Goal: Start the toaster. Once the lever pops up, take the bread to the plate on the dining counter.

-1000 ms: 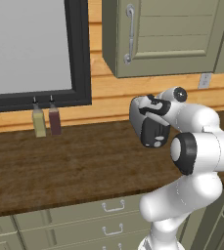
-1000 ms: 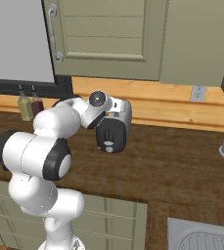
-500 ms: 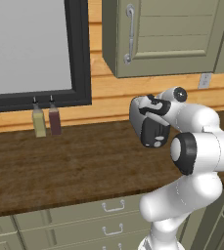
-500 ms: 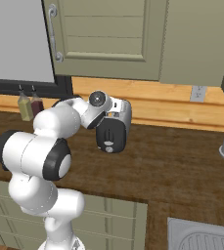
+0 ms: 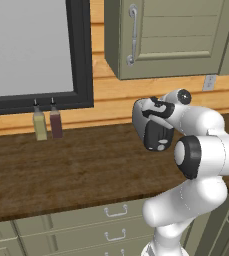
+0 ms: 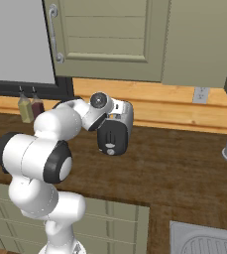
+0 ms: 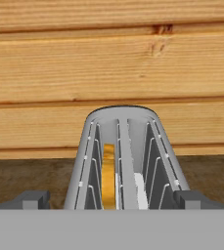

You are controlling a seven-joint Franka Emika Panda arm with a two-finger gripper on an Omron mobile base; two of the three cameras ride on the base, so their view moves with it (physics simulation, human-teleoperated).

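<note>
1. Hand view showed the gripper (image 7: 111,200) spread wide, holding nothing, just above the toaster (image 7: 125,161).
2. The bread (image 7: 108,176) sat deep in the left slot; a misaligned descent might catch the slot walls.
3. Beyond stood the wood wall (image 7: 108,63).

A home kitchen: a dark wood counter (image 5: 76,170) with grey-green drawers (image 5: 111,225) lies below the end effector (image 5: 156,132), wall cabinets (image 5: 171,35) hang above it, and a toaster (image 7: 125,156) stands directly before it.

White arm (image 5: 201,150) over wood counter (image 5: 71,165)
</note>
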